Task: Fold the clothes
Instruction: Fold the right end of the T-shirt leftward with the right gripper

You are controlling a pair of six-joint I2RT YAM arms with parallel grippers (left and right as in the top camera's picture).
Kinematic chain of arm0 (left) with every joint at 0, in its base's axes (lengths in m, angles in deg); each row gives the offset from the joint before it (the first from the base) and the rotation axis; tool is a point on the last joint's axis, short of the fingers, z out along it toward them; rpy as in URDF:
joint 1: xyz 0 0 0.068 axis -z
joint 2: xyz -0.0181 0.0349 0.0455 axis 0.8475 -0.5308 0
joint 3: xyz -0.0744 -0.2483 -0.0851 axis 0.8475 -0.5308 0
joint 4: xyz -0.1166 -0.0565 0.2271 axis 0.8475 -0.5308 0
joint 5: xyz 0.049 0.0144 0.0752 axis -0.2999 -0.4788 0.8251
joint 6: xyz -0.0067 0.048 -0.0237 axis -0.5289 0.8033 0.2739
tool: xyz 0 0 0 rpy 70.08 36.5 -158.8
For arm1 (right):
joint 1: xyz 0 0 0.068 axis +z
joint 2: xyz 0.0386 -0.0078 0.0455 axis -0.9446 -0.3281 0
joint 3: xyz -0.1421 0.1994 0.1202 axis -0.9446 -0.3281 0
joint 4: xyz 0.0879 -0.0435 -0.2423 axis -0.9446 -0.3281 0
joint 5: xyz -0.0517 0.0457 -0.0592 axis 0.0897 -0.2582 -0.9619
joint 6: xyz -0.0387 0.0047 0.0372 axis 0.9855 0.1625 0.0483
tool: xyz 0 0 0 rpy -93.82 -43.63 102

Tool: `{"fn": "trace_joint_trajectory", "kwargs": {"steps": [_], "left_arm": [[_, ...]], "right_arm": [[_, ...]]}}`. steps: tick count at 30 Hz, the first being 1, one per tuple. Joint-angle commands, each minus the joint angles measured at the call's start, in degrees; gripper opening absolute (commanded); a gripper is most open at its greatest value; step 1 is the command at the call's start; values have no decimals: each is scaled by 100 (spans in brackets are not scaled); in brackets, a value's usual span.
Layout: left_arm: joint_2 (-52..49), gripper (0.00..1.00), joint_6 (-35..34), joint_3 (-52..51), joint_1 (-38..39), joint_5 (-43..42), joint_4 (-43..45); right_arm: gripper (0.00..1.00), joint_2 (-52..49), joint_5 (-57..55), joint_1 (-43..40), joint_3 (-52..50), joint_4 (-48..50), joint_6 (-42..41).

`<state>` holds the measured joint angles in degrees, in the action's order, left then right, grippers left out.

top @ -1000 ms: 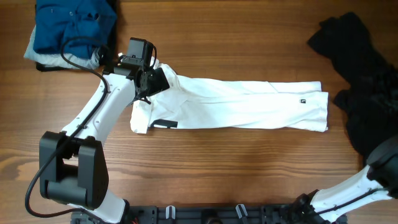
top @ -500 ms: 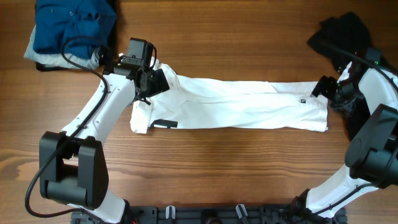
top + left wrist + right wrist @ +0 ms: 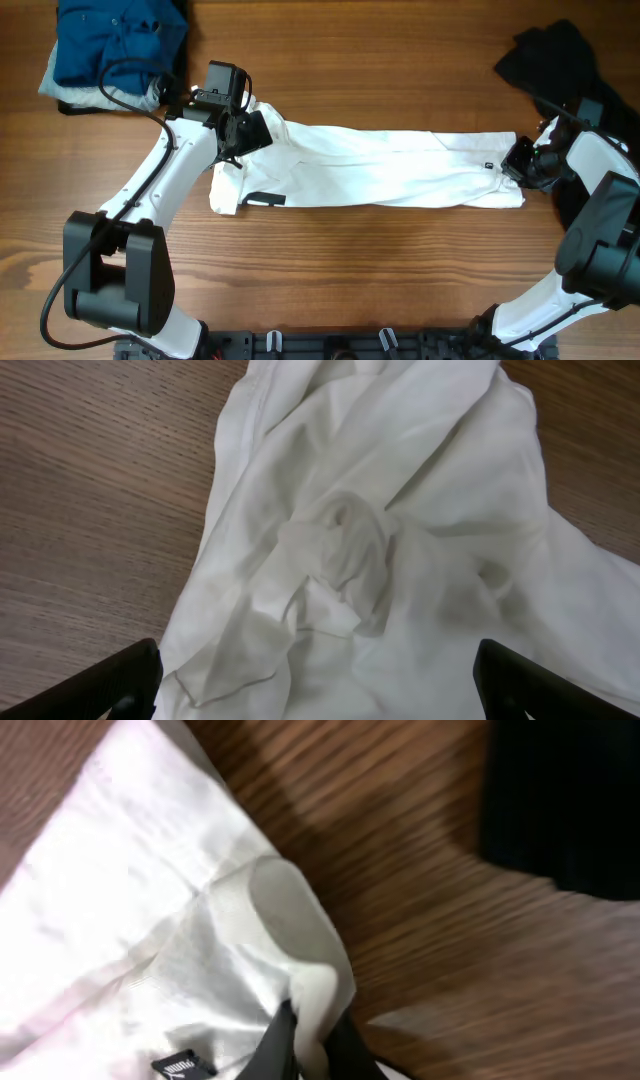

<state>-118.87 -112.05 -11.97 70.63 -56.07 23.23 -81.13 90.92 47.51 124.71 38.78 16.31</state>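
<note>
Creases bunch the soft white top [image 3: 390,168]; left gripper [image 3: 320,682] spread above, right gripper [image 3: 305,1035] pinching its hem.

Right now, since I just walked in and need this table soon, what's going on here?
Two robot arms are working on a white garment stretched lengthwise across the wooden table. The right gripper is pinching a fold of fabric at the garment's right end. The left gripper is open above bunched fabric at the other end. A black garment lies at the table's right edge and a blue clothes pile sits in the far left corner.
</note>
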Motion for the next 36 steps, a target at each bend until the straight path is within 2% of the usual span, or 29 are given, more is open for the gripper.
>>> {"fn": "trace_joint_trajectory", "kwargs": {"steps": [1, 3, 8, 10, 14, 23, 26, 31, 35, 36], "left_arm": [[76, 100, 83, 76, -33, 116, -4], [76, 100, 83, 76, -33, 116, 2], [76, 100, 39, 76, -33, -66, 0], [76, 100, 37, 76, -33, -262, 2], [76, 100, 42, 76, -33, -273, -2], [76, 100, 42, 76, -219, -273, 2], [76, 100, 44, 76, -310, -273, 20], [76, 100, 44, 76, -319, -271, 20], [76, 100, 44, 76, -319, -271, 22], [76, 100, 44, 76, -321, -273, 22]], "right_arm": [[4, -203, 470, -9, 33, -109, -138], [4, -201, 588, -160, 472, -509, -227], [4, -195, 634, -769, 2236, -2166, 472], [5, -173, 664, -748, 2479, -2494, 688], [4, -146, 656, -140, 2485, -2830, 949], [4, -146, 649, 1991, 2472, -2892, 570], [4, -149, 503, 2780, 2328, -2518, 50], [4, -225, 516, 3598, 2074, -1751, -649], [5, -247, 505, 4041, 2070, -1582, -780], [21, -247, 509, 4113, 2070, -1534, -813]]}}
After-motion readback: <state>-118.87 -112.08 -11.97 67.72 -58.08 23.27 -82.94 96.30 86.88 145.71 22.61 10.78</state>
